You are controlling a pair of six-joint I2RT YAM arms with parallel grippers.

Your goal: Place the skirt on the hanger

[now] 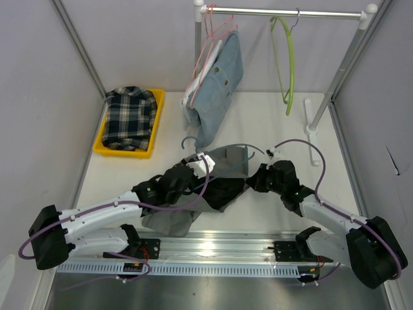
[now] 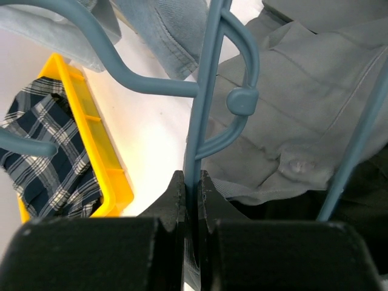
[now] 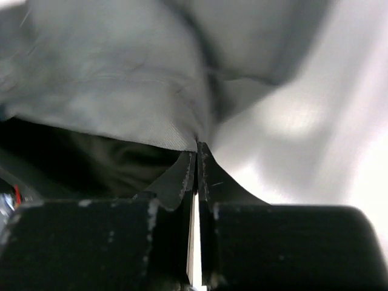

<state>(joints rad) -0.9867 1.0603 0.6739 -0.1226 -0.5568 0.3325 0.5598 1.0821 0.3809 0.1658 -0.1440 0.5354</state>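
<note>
Left fingers (image 2: 180, 197) clamped on hanger (image 2: 207, 91) bar. Right fingers (image 3: 189, 168) pinched shut on skirt (image 1: 231, 161) edge. Skirt lies crumpled mid-table (image 1: 271, 116), between both sets of fingers. Hanger overlaps its upper part.

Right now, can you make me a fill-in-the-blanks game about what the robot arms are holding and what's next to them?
1. The left tool is shut on a blue-grey ____.
2. The right tool pinches the edge of the grey ____.
3. The plaid cloth lies in a ____ bin.

Missing words: hanger; skirt; yellow.
</note>
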